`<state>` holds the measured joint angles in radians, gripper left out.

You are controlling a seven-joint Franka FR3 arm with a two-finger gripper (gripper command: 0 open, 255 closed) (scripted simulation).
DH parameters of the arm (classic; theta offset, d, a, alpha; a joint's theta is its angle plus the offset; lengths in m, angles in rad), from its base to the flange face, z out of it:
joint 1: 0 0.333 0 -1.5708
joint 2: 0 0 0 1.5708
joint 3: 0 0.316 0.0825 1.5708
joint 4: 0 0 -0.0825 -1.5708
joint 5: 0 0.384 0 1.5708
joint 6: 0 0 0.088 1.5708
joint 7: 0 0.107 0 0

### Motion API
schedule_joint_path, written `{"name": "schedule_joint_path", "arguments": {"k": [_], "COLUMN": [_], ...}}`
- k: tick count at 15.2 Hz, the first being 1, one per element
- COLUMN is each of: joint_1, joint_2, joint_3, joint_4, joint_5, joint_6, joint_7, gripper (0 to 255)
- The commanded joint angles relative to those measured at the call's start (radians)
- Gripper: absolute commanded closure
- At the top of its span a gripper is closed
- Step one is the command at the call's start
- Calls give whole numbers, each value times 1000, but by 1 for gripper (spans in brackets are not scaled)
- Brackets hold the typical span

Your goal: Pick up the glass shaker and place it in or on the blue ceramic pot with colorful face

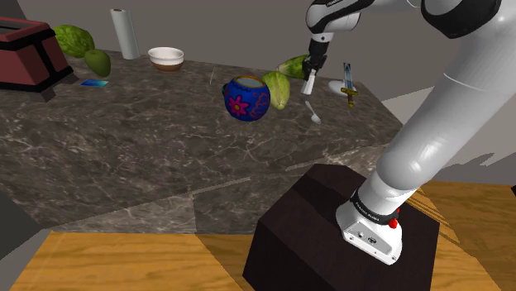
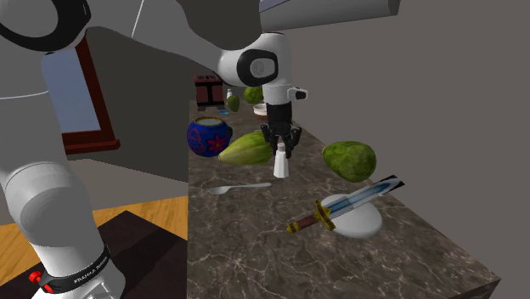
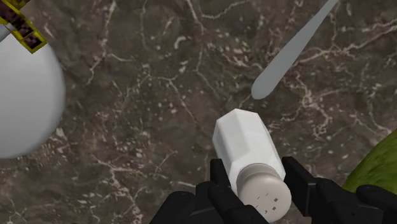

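Clasps the white shaker (image 3: 251,159) just under its dotted cap with the gripper (image 3: 257,168), black fingers (image 3: 221,181) pressed to either side. Holds it upright over the dark marbled tabletop (image 1: 124,140), base at or just above the surface; cannot tell which. Hangs, in the second exterior view, between a pale green lettuce (image 2: 246,149) and a darker green head (image 2: 348,159), with a spoon (image 2: 229,188) lying near, toward the stand. Stands apart from the blue pot (image 1: 246,97), painted with a pink flower, on the far side of the lettuce toward the shoulder view's left. Has also, near the shaker on the side away from the pot, a white plate (image 2: 365,225) with a dagger (image 2: 348,204) laid across it
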<state>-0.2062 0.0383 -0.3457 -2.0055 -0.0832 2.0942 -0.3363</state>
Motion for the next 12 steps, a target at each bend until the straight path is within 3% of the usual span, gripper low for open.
{"name": "schedule_joint_path", "arguments": {"k": [1, 12], "joint_1": [0, 3], "joint_2": [-7, -37], "joint_3": [0, 2], "joint_4": [21, 136], "joint_5": [-1, -7], "joint_6": [-27, -171], "joint_7": [-2, -6], "gripper": [255, 255]}}
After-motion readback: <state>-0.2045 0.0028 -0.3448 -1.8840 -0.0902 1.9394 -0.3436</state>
